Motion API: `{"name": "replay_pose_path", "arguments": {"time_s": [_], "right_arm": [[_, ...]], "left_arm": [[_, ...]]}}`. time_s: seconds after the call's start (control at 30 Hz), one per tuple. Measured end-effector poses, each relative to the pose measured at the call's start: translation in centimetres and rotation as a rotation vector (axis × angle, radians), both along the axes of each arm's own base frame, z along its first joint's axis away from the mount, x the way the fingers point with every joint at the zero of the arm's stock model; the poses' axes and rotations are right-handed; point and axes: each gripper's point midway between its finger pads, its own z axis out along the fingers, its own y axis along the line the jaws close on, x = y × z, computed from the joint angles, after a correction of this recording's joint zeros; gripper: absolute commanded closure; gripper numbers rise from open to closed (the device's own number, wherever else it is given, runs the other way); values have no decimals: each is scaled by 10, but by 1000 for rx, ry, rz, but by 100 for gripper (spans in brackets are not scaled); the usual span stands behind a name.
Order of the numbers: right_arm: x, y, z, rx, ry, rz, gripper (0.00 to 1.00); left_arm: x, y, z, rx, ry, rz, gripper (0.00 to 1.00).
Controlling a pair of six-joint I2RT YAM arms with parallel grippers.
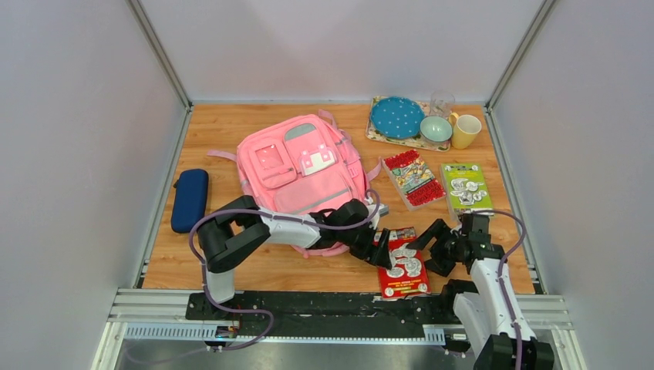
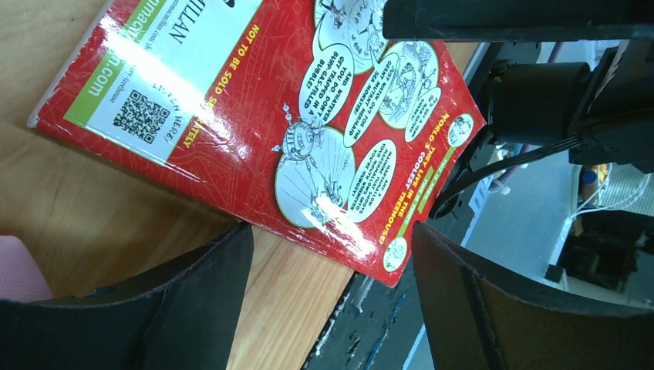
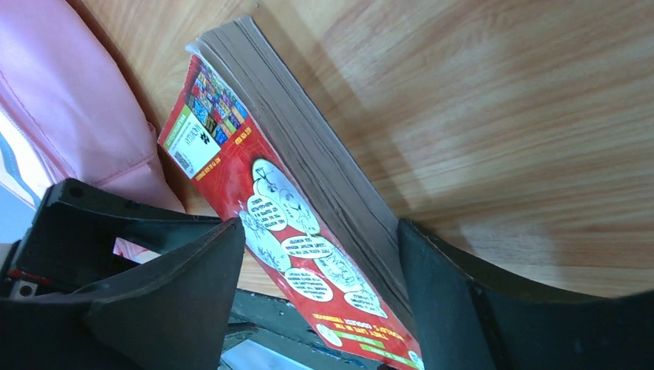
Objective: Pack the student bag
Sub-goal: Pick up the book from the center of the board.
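Pink fabric marks the student bag [image 1: 301, 177], lying flat with its front pockets up on the wooden surface [image 1: 293, 271]. Its near edge is crossed by the left arm.

Just left of the bag lies a navy zip case [image 1: 190, 200]. Off the bag's near right corner lies a red comic book [image 1: 402, 264], cover up, at the surface's front edge. Both arms meet at this book. The left fingers [image 2: 200, 285] are spread wide apart and grip nothing, with the book's corner showing in the gap beyond them. The right fingers [image 3: 185, 285] reach in from the side away from the bag and also stand apart, with the book's cover and page edge between them. Whether either pad touches the book cannot be told.

To the right of the bag lie a second red book [image 1: 412, 178] and, further out, a green book [image 1: 466, 187]. Behind these, off the bag's far right corner, a tray [image 1: 375, 132] carries a blue dotted plate [image 1: 396, 117] and a teal bowl [image 1: 436, 129]. A yellow mug [image 1: 466, 131] and a clear glass [image 1: 442, 102] stand by it.
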Motion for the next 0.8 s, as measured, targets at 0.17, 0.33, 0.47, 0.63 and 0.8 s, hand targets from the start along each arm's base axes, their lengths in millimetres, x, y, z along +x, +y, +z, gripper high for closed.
{"name": "replay_pose_path", "arguments": {"time_s": [0.17, 0.33, 0.47, 0.63, 0.8], "right_arm": [[3, 6, -1, -20, -18, 64, 45], [0, 20, -5, -43, -21, 161, 74], [4, 27, 6, -17, -69, 170, 100], [13, 29, 27, -12, -133, 148, 100], [34, 28, 76, -6, -272, 94, 100]], "left_arm": [[5, -5, 1, 14, 28, 2, 21], [12, -6, 1, 49, 31, 8, 21], [16, -4, 0, 65, 19, 11, 21], [22, -2, 4, 71, -41, 12, 18], [33, 11, 47, 53, -170, 41, 12]]}}
